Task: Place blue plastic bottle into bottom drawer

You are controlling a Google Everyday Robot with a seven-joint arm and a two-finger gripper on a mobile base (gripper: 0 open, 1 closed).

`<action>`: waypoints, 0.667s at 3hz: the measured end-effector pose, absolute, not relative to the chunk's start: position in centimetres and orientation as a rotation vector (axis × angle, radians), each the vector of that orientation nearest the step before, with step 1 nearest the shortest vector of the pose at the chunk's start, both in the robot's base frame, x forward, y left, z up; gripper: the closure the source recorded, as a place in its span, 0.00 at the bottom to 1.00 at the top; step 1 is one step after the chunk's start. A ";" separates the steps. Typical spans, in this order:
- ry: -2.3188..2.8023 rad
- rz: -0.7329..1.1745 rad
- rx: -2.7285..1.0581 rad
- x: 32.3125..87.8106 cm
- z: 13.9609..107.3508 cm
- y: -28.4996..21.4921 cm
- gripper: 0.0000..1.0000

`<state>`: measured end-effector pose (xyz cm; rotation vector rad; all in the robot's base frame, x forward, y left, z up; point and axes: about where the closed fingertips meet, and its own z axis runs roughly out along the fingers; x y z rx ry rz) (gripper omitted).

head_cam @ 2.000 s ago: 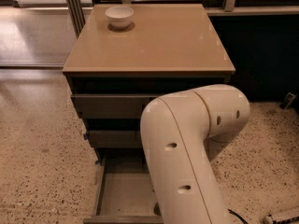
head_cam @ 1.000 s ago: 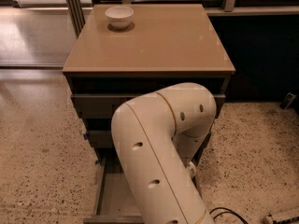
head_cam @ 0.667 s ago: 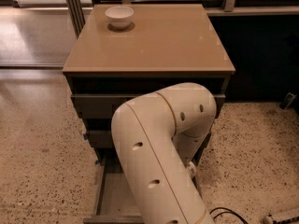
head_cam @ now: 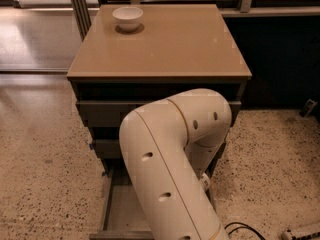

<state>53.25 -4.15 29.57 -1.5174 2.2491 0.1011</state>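
Observation:
The bottom drawer (head_cam: pixel 116 209) of the cabinet stands pulled out at the lower left, with its grey floor and thin left wall showing. My white arm (head_cam: pixel 172 169) bends over it and hides most of its inside. My gripper is out of view, hidden below the arm's elbow. The blue plastic bottle does not show anywhere in the camera view.
A white bowl (head_cam: pixel 128 18) sits at the back left of the tan cabinet top (head_cam: pixel 165 44). Two shut drawers (head_cam: pixel 102 114) lie above the open one. Speckled floor surrounds the cabinet. A black cable (head_cam: pixel 242 229) lies on the floor at the lower right.
The arm's elbow has swung left over the open drawer during the first second and has held still since. The bowl has not moved.

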 end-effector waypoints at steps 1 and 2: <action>2.249 0.101 -1.517 53.2 29.6 -4.2 0.00; 2.249 0.101 -1.517 53.2 29.6 -4.2 0.00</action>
